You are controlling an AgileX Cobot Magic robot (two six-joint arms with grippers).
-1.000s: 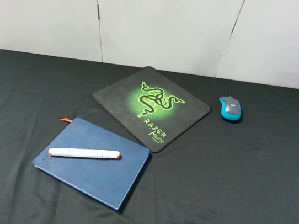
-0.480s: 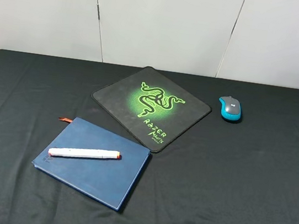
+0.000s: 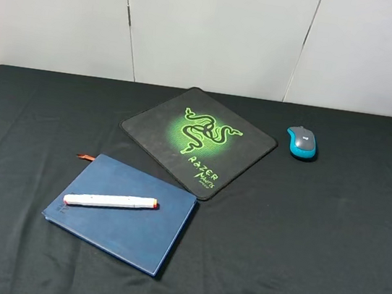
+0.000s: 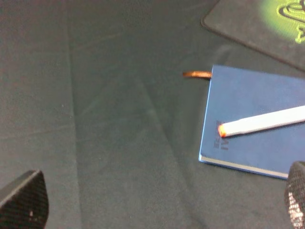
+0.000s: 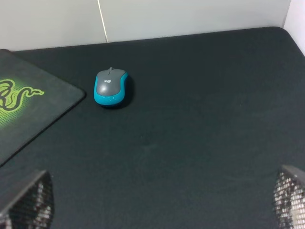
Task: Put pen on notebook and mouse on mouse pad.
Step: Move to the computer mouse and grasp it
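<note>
One pen (image 3: 110, 201) lies on notebook (image 3: 133, 229), mouse (image 3: 302, 143) beside mouse pad (image 3: 156, 131)

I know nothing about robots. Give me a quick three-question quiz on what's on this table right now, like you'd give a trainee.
1. True or false: the pen lies on the notebook.
2. Choose one. Relative to the mouse pad, where is the mouse?
A. On top of it, over the green logo.
B. Off it, on the black cloth, to its right in the high view.
C. On the notebook, beside the pen.
3. Fill in the word: the left gripper and the right gripper each hold nothing, with jaws spread ____.

Key: 1 true; 2 B; 3 open.
</note>
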